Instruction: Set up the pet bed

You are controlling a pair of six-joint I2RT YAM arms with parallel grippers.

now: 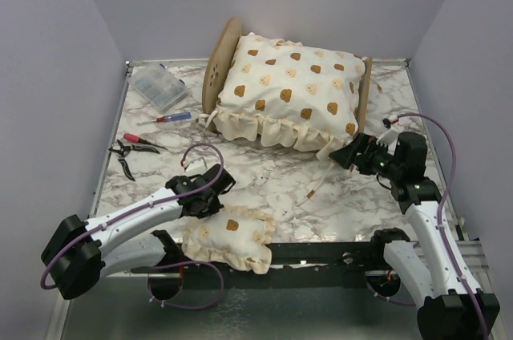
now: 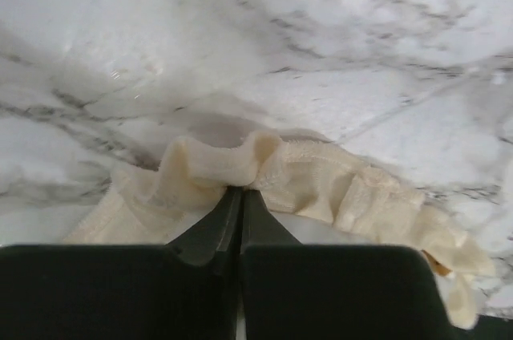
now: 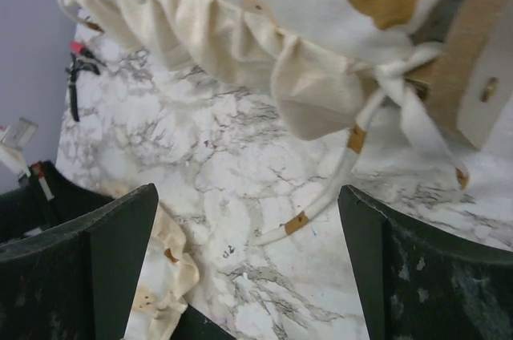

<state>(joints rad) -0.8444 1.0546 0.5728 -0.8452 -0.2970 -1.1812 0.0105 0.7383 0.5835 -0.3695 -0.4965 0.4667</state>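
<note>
Fingers (image 2: 210, 237) of the left gripper (image 2: 241, 194) are pressed flat together, and the cream ruffle of the small pillow (image 1: 232, 236) bunches right at their tips. It looks pinched between them, though the fold hides the contact itself. The left arm lies low across the near left of the marble table (image 1: 272, 180), wrist bent down onto the pillow's far edge. The pillow rests at the table's near edge, between the two arm bases.

The right gripper (image 1: 346, 154) has its fingers (image 3: 104, 252) spread wide with nothing between them. Its arm rises from the near right corner, folds at the elbow and points left at the near right corner of the large bear-print cushion (image 1: 288, 87).

The pet bed (image 1: 220, 55) sits at the far middle of the table, its rounded headboard on the left and low footboard on the right. The cushion fills it and hides its base. The cushion's ruffle hangs over the near side, and a tie string (image 3: 321, 204) trails onto the marble by the footboard.

At far left lie a clear plastic box (image 1: 159, 87), a red-and-blue screwdriver (image 1: 172, 118) and black pliers (image 1: 128, 151), well apart from both arms.
</note>
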